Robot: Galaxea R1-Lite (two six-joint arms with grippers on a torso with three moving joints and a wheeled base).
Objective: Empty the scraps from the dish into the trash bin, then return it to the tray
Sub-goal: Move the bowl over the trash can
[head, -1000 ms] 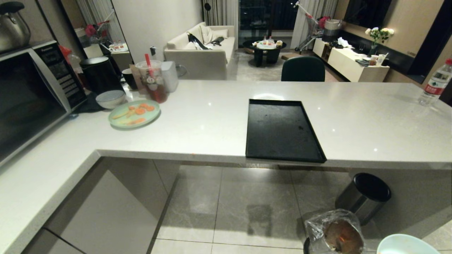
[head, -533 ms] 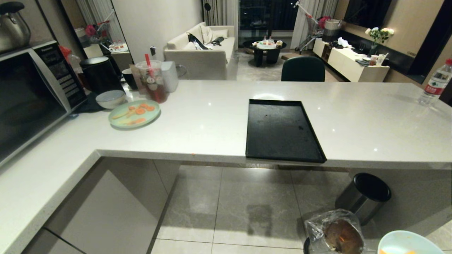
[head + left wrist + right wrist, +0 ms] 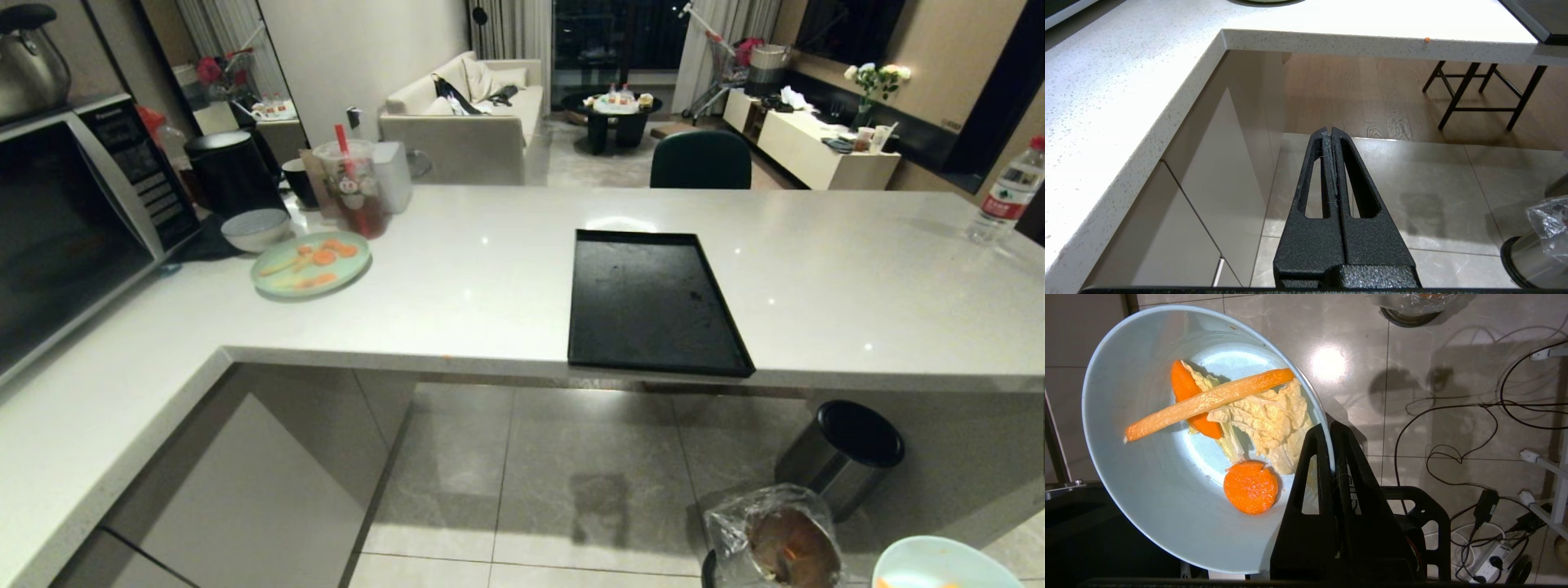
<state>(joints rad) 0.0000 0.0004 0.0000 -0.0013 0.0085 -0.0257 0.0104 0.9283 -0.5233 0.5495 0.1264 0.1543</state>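
The dish [image 3: 1147,490] is gripped by its rim between the closed fingers of the right hand [image 3: 1331,433], low over the tiled floor [image 3: 522,482], just beside the trash bin [image 3: 775,539]. The scraps [image 3: 1229,416] are seen lying inside it. The left hand [image 3: 1331,132] is held shut and empty beside the worktop [image 3: 457,278]. The tray [image 3: 649,302] lies bare at the worktop's near edge.

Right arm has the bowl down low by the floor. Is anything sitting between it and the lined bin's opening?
Nothing visible does. The right gripper is clamped on the dish rim, scraps inside. In the head view the dish sits just beside the trash bin, whose bag mouth is open. The lidded bin stands behind, off the path.
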